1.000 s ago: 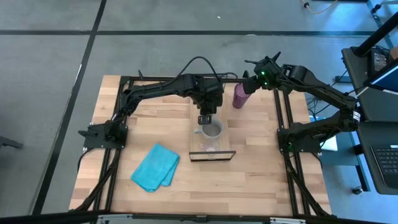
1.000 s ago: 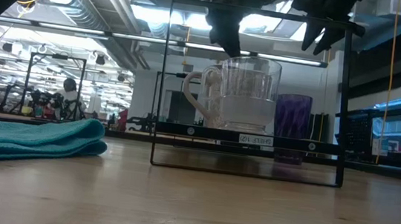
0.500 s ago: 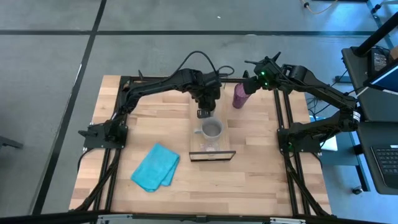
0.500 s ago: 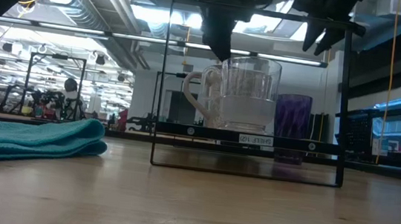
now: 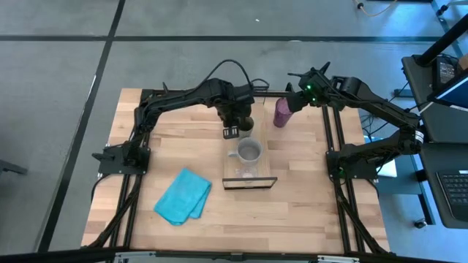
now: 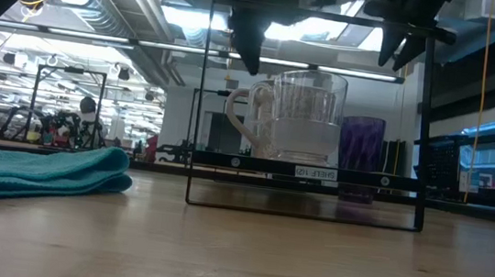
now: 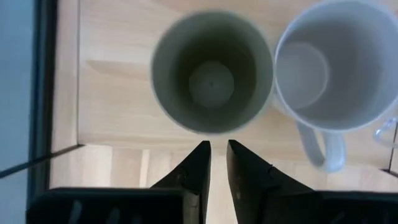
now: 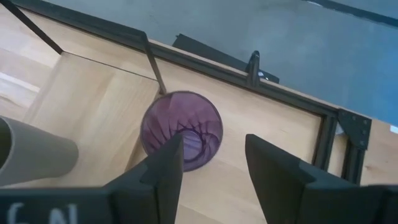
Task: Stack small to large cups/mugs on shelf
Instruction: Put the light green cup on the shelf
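The shelf [image 5: 232,172] lies mid-table. On it stand, from near to far, the tiny clear glass [image 5: 246,174], the grey handled mug [image 5: 249,152] and the dark olive-brown cup [image 7: 211,71], each on its base with its mouth up. The purple tumbler [image 5: 281,112] stands on the table to the far right of the shelf. My left gripper [image 7: 217,149] is slightly open and empty. It hangs just left of the olive cup and above it. My right gripper [image 8: 214,155] is open above the tumbler [image 8: 181,130] and touches nothing.
A turquoise cloth [image 5: 183,195] lies crumpled on the table's near left. The shelf's thin black frame [image 6: 202,97] rises around the cups. Bare tabletop lies to the right of the shelf and near the front edge.
My left gripper has gone from above the grey mug toward the table's far left and now hangs above and just left of the olive cup, at about the same height as before. The cups and the tumbler have stayed put.
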